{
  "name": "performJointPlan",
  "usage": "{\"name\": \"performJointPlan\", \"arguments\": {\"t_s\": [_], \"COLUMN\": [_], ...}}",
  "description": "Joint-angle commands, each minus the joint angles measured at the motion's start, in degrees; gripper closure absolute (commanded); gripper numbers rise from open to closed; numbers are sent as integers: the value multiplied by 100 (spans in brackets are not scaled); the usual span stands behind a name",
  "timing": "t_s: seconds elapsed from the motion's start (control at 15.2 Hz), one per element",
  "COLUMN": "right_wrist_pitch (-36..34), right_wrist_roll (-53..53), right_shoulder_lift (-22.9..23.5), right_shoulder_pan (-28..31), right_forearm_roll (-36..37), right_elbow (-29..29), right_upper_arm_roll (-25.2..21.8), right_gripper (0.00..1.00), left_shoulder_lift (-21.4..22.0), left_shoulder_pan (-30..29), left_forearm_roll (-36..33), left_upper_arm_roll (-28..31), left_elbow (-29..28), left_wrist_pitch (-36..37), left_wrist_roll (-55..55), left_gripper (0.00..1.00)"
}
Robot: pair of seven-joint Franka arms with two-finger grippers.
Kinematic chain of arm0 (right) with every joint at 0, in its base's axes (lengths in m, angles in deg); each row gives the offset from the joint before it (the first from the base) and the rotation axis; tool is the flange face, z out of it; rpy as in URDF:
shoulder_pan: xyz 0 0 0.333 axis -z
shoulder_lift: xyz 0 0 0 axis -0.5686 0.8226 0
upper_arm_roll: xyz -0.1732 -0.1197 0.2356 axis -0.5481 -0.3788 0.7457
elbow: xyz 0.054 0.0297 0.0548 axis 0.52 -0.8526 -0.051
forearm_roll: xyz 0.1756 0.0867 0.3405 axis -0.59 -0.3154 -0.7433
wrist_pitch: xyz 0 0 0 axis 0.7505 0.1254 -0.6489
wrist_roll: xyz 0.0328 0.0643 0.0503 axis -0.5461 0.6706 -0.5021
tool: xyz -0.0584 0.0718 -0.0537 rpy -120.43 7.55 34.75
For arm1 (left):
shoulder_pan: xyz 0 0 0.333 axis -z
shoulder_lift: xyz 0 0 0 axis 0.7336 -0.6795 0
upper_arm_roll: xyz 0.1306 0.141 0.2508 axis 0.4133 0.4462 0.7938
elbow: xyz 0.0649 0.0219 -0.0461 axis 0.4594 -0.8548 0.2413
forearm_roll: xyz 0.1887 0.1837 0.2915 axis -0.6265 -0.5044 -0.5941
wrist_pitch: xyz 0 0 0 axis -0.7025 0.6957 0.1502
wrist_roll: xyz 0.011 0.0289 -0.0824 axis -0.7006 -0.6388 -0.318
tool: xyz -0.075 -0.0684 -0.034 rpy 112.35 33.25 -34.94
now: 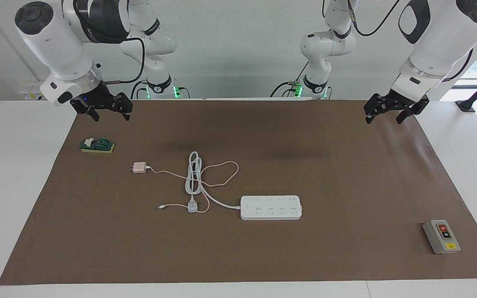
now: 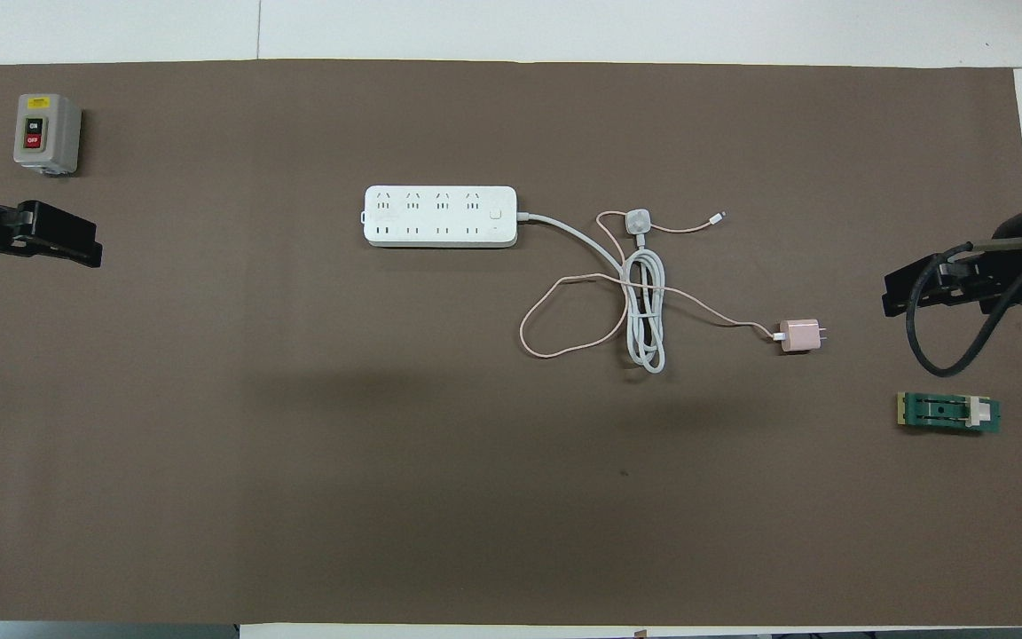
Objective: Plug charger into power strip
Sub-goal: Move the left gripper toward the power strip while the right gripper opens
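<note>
The charger (image 1: 140,167), a small pale-pink cube with two prongs, lies on the brown mat toward the right arm's end; it also shows in the overhead view (image 2: 801,336). Its thin pink cable (image 1: 223,174) loops over the strip's coiled white cord (image 1: 193,176). The power strip (image 1: 271,207) lies flat near the mat's middle, sockets up, and shows in the overhead view (image 2: 440,216). My right gripper (image 1: 113,117) hangs open and empty in the air over the mat's corner nearest the right arm. My left gripper (image 1: 383,119) hangs open and empty over the corner nearest the left arm.
The strip's grey-white plug (image 1: 192,205) lies on the pink cable. A green and yellow block (image 1: 97,145) sits under the right gripper's side. A grey box with red and black buttons (image 1: 441,236) stands toward the left arm's end, farther from the robots.
</note>
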Motion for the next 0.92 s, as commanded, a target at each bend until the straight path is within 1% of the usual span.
{"name": "performJointPlan", "arguments": {"t_s": [0.0, 0.13, 0.2, 0.33, 0.46, 0.53, 0.66, 0.79, 0.85], "right_wrist_pitch": [-90, -125, -169, -186, -143, -108, 41, 51, 51], "right_wrist_roll": [51, 60, 51, 95, 173, 444, 1330, 2261, 2736], "right_shoulder_lift": [-87, -95, -95, -95, -104, -96, -87, -87, -87], "right_shoulder_pan": [75, 66, 75, 75, 180, 224, 207, 181, 215], "right_forearm_roll": [-19, -10, -10, -10, 8, 8, 8, -10, -19], "right_elbow": [-38, -46, -46, -64, -82, -82, -64, -81, -90], "right_upper_arm_roll": [59, 85, 68, 50, 50, 59, 59, 59, 67], "right_gripper": [0, 0, 0, 0, 0, 0, 0, 0, 0], "left_shoulder_lift": [-81, -134, -134, -160, -247, -326, -467, -616, -687], "left_shoulder_pan": [30, 56, 56, 39, 21, 21, 38, 91, 109], "left_forearm_roll": [-29, 102, 320, 856, 1558, 1936, 2726, 3597, 3888], "left_upper_arm_roll": [31, 22, 22, 31, 31, 31, 31, 40, 14], "left_elbow": [70, 70, 70, 61, 26, 26, -26, -123, -202], "left_wrist_pitch": [85, 94, 94, 94, 94, 77, -19, -300, -467], "left_wrist_roll": [-6, 3, 3, -49, -85, -85, -76, -41, -41], "left_gripper": [0, 0, 0, 0, 0, 0, 0, 0, 0]}}
